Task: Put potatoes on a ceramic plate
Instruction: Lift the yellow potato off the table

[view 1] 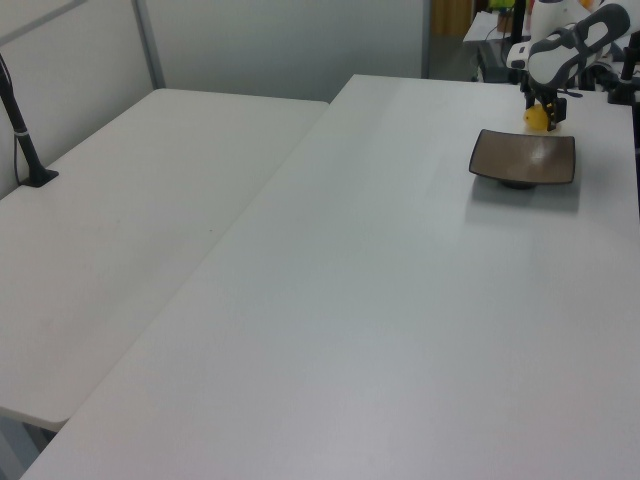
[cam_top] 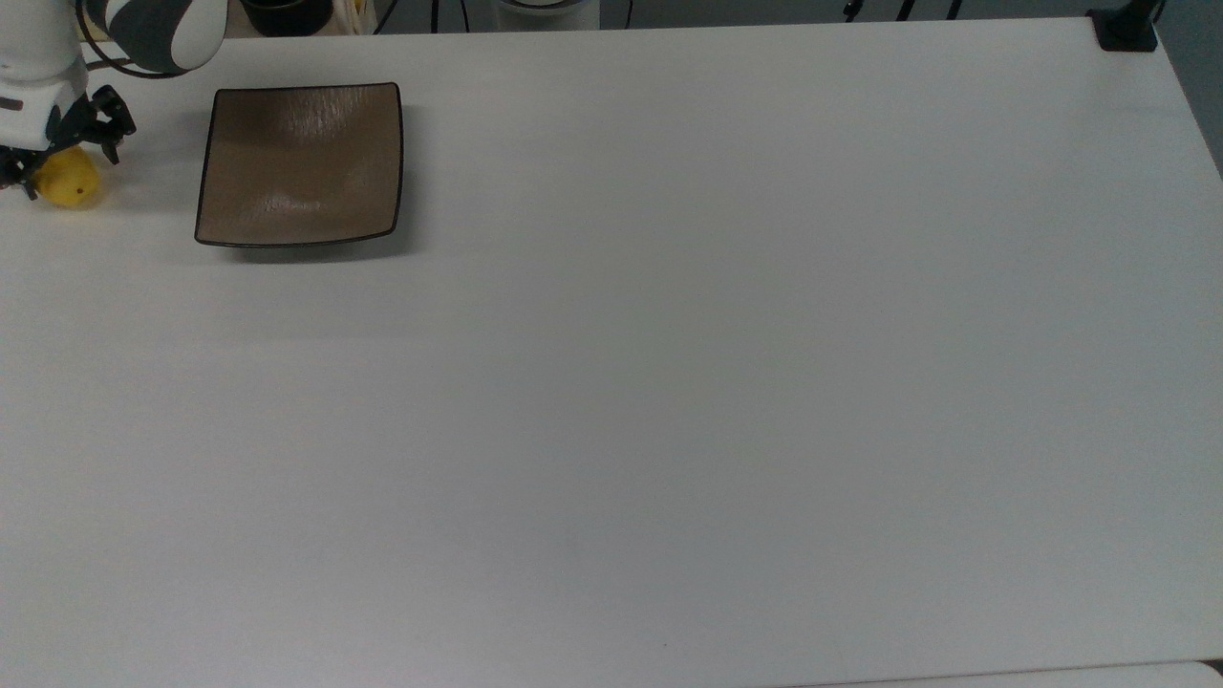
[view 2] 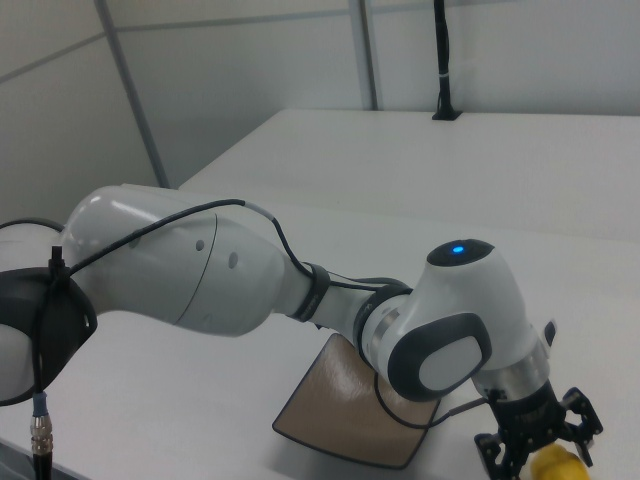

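At the top view's far left, the claw [cam_top: 59,153] was spread wide around the yellow potato [cam_top: 67,180], which sat on the white tabletop [cam_top: 669,382], near the brown plate [cam_top: 300,162] but not touching it. In the left view, the potato [view 1: 537,118] lay just behind the plate [view 1: 524,158] with the claw [view 1: 543,110] over it. In the right view, the claw [view 2: 538,452] stood down over the potato [view 2: 556,466], beside the plate [view 2: 355,415].

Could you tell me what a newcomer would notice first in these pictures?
Probably the bright yellow potato at the top view's far left edge, with the black gripper set around it. Next, the square brown ceramic plate just to its right on the wide white table.
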Robot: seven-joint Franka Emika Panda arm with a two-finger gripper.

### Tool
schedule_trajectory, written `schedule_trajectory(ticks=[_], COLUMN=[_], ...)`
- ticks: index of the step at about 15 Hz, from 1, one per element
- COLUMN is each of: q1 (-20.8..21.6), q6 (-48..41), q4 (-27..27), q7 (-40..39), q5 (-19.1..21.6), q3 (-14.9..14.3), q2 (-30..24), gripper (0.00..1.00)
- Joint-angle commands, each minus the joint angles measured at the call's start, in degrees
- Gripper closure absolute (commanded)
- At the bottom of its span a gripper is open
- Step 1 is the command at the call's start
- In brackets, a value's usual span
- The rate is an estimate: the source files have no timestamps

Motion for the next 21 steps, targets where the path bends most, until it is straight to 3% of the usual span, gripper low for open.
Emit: schedule_trajectory(ticks=[1, 2, 4, 9, 13, 16, 21], q1=[-0.41, -0.41, -0.5, -0.5, 0.11, 1.16, 2.13], q6=[2.0, 2.0, 1.56, 0.86, -7.21, -11.53, -19.26], q4=[0.7, 0.79, 1.92, 2.11, 1.84, 1.84, 1.49], q7=[-0.35, -0.35, -0.35, -0.17, 0.79, 5.97, 23.52], q5=[0.11, 0.11, 0.11, 0.72, 3.27, 4.59, 4.68], q3=[-0.18, -0.18, -0.27, -0.18, 0.34, 1.13, 7.36], q2=[0.74, 0.65, 0.65, -0.84, -4.88, -6.38, -10.33], gripper=[0.41, 0.51, 0.56, 0.56, 0.55, 0.53, 0.53])
